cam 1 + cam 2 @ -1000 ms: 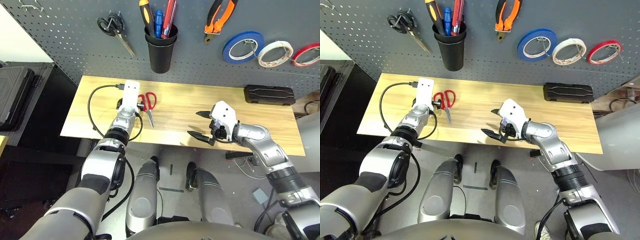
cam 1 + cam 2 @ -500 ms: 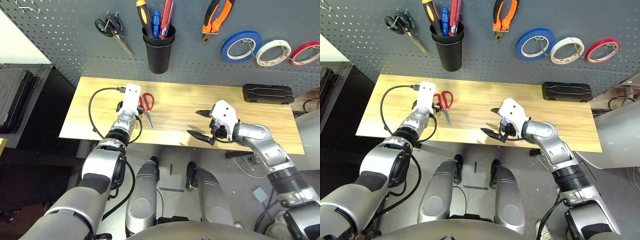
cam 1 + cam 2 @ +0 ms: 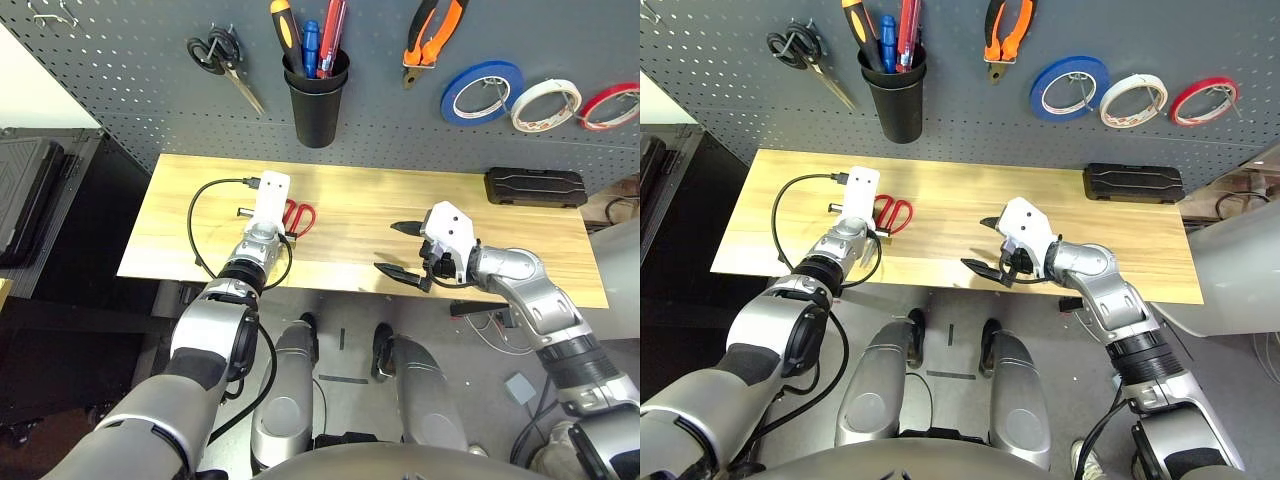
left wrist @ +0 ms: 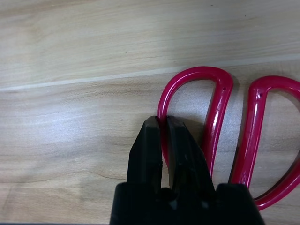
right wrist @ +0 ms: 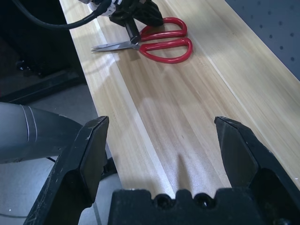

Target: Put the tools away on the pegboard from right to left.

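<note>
G1 humanoid at a wooden table [image 3: 520, 235] below the pegboard [image 3: 140, 70]. The L gripper [image 4: 164, 133] sits low over the red-handled scissors [image 5: 161, 42], its two black fingers [image 4: 151, 150] pinched nearly together on the rim of one red handle loop; the second loop lies just beside them on the inner side, and the blades run back under the wrist twd the table's near edge. Scissors lie flat on the wood, touching it.

The R gripper [image 3: 402, 248] hovers at the near edge of the table, well apart from the scissors, fingers [image 5: 84, 159] spread wide w/ nothing between them. The scissors lie ahead of it, across bare wood.

On the pegboard, beyond both grippers: orange-and-black pliers [image 3: 432, 32] on a hook, the screwdriver [image 3: 291, 28] w/ black-and-orange handle standing in the black cup [image 3: 318, 100] among blue and red tools, the whitish tape roll [image 3: 548, 105] hung between a blue roll [image 3: 486, 92] and a red roll [image 3: 612, 106]. Black-handled scissors [image 3: 222, 60] hang to the L of the cup. A black case [image 3: 537, 187] rests at the table's far edge, beyond the R gripper.
</note>
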Controlling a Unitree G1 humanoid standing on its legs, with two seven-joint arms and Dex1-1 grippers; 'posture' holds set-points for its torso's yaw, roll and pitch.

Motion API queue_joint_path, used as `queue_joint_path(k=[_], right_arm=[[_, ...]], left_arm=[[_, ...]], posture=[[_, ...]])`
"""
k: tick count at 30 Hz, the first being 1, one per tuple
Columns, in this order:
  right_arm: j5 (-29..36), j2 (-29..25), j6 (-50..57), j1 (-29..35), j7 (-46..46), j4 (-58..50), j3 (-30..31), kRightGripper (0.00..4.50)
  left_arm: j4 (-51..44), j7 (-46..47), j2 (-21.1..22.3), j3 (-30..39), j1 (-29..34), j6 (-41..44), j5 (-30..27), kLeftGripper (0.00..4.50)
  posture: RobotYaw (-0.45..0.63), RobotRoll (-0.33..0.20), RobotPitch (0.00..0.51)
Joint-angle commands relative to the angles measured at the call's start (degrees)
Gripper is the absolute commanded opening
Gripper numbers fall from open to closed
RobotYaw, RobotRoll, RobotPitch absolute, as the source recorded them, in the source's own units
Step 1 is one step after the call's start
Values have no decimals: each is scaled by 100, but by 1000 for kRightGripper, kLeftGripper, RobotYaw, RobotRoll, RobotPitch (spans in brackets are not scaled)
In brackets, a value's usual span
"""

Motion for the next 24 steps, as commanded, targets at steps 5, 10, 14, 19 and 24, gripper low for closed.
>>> queue_joint_path(k=[5, 10, 14, 19, 24], right_arm=[[-10, 29, -144, -46, 69, 119, 71, 4500], [4, 81, -326, -164, 92, 332, 45, 4500], [32, 125, -496, -254, 112, 535, 9, 4500], [45, 198, -713, -373, 124, 797, -28, 4500], [101, 311, -982, -535, 164, 1065, -79, 4500]], left_arm=[[-224, 107, -103, 455, 162, 1, -404, 34], [-852, 167, -101, 666, 313, 213, -619, 34], [-1966, 216, -100, 716, 735, 609, -719, 34], [-3817, 261, -111, 771, 1535, 1310, -804, 34], [-5223, 280, -119, 919, 2125, 1654, -939, 34]], posture=[[151, 0, 292], [176, 0, 285], [194, 0, 278], [216, 0, 271], [242, 0, 265]])
